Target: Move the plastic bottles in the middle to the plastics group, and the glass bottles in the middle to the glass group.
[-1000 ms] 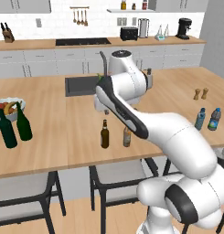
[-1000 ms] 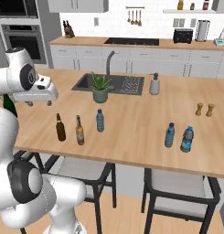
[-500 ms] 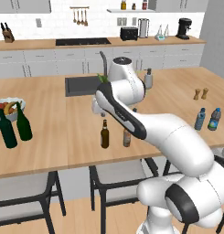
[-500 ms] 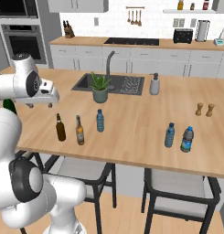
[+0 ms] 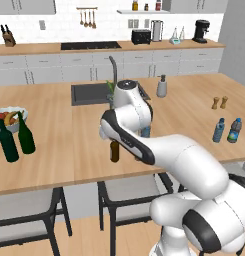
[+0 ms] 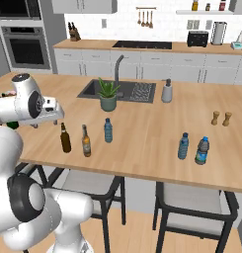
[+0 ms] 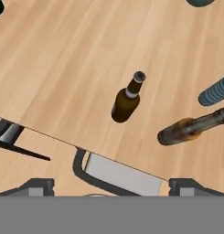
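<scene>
The claw (image 7: pixel 111 185) stands wide and holds nothing, poised above the wooden tabletop (image 7: pixel 63 68). At its 12 o'clock in the hand view stands the dark brown bottle (image 7: pixel 126 100); the amber bottle (image 7: pixel 191 128) lies toward 2 o'clock, the light-blue plastic bottle (image 7: pixel 215 91) beyond it. Two green wine bottles (image 5: pixel 16 137) stand far left; two blue water bottles (image 5: pixel 227 130) far right.

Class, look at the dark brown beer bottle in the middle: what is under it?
The dark brown beer bottle stands upright on the wooden counter, near its front edge. Below the edge, a chair seat shows. The bottle's own base hides the spot of wood beneath it.
</scene>
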### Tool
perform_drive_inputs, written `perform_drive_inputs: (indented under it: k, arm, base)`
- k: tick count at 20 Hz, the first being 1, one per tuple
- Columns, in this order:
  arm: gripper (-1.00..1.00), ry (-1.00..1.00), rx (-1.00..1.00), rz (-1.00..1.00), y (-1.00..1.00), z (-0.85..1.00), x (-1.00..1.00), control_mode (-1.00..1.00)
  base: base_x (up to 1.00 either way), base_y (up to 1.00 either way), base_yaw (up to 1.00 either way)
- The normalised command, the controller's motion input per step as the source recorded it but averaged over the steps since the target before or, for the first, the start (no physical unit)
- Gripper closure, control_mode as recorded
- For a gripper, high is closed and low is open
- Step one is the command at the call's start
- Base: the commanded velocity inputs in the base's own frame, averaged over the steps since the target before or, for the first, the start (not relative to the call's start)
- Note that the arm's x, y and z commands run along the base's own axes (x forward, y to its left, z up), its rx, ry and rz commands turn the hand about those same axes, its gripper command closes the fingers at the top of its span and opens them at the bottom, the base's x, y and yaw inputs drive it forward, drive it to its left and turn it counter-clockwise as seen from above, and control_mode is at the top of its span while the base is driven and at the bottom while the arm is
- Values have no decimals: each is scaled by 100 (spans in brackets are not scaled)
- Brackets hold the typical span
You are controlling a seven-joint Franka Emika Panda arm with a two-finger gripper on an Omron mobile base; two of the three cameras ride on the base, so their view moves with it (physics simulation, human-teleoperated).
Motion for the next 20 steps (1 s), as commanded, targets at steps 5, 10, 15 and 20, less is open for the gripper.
perform_drive_inputs:
  k: [5,10,15,20]
  arm:
    - [-100,-10,0,7,-4,-42,37,-100]
    - [-100,-8,0,2,0,-40,46,-100]
    - [-100,-1,0,0,0,-29,41,-100]
    - [-100,0,1,0,0,-2,4,-100]
  base:
    - [0,0,0]
    - [0,0,0]
    - [0,0,0]
    - [0,0,0]
